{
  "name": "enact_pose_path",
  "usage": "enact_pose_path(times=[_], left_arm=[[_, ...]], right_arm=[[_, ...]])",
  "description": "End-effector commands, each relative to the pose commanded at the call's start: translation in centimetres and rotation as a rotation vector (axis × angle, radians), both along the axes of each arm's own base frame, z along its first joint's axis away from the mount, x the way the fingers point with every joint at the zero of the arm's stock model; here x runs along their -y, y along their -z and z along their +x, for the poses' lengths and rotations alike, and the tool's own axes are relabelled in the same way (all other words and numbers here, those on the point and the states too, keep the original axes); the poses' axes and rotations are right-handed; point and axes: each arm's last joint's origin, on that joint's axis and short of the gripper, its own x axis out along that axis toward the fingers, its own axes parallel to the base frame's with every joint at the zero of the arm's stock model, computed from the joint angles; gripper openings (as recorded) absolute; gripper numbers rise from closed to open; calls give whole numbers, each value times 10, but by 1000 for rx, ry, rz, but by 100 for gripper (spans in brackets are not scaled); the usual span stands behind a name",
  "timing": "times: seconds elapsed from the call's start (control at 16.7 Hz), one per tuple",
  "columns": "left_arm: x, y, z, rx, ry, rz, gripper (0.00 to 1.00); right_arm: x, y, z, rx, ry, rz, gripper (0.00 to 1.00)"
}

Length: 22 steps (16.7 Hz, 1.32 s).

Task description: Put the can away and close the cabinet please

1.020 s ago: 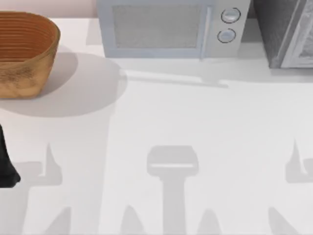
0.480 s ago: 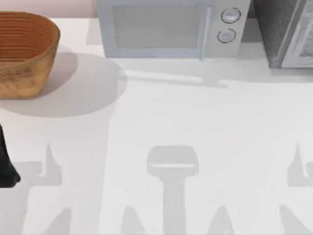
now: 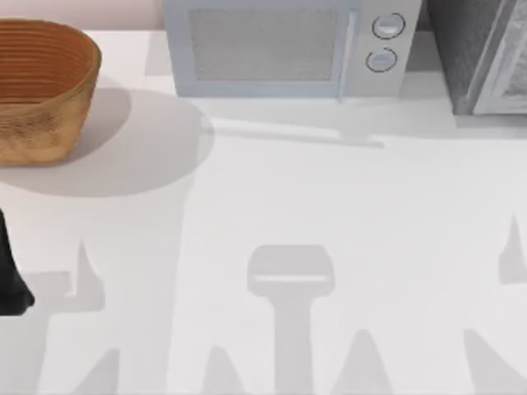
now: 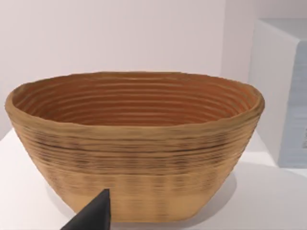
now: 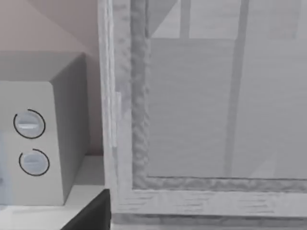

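From above, the tabletop (image 3: 329,206) carries a basket (image 3: 41,86) at back left, a microwave (image 3: 288,45) at back centre and the cabinet (image 3: 482,53) at back right; a dark part of the left arm (image 3: 10,280) sits at the left edge, low and apparently parked. The can's whereabouts cannot be told, so whether it is already stowed cannot be told either.

From the left wrist, the basket (image 4: 134,143) stands just ahead, its visible interior bare; a dark tip of the left end effector (image 4: 93,215) juts in; clenched or released cannot be told.

From the right wrist, the cabinet door (image 5: 211,110) is close, the microwave (image 5: 38,139) beside it; a dark tip of the right end effector (image 5: 96,213) shows, its state likewise untellable. The right arm seems aimed at the cabinet; the door already looks shut flush with the cabinet front, and the next move calls for no push.
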Motion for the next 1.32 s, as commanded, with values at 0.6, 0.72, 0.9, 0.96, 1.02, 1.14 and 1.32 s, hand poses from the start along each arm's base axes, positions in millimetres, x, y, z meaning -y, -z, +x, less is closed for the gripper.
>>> enact_pose_path(times=[0.6, 0.72, 0.9, 0.96, 1.02, 1.14, 1.32], left_arm=[[0, 0, 0, 0, 0, 0, 100], [0, 0, 0, 0, 0, 0, 100], [0, 0, 0, 0, 0, 0, 100], [0, 0, 0, 0, 0, 0, 100], [0, 0, 0, 0, 0, 0, 100], [0, 0, 0, 0, 0, 0, 100], [0, 0, 0, 0, 0, 0, 100]], right_arm=[[124, 8, 39, -43, 6, 4, 100], [147, 19, 35, -47, 4, 9, 100], [168, 31, 29, -49, 1, 12, 100], [172, 33, 27, -49, 1, 12, 100], [174, 34, 27, -49, 1, 12, 100], [174, 34, 27, -49, 1, 12, 100], [172, 34, 27, -52, -1, 16, 100]])
